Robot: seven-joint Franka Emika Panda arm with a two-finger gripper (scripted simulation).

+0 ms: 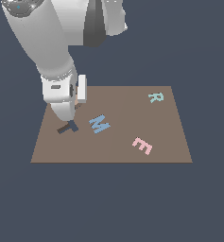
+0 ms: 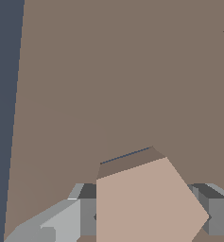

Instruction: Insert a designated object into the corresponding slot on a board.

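Tan pentagon block [image 2: 146, 203] gripped in claw [image 2: 149, 217] | brown board [image 1: 132, 123] | dark grey floor [image 1: 179, 47]

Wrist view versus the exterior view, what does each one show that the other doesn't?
Only the wrist view shows the tan pentagon block clearly, held between the gripper fingers, with a thin dark slot edge beyond it. Only the exterior view shows the pink E, the green R and the dark T-shaped hole. Both show the brown board and the blue M.
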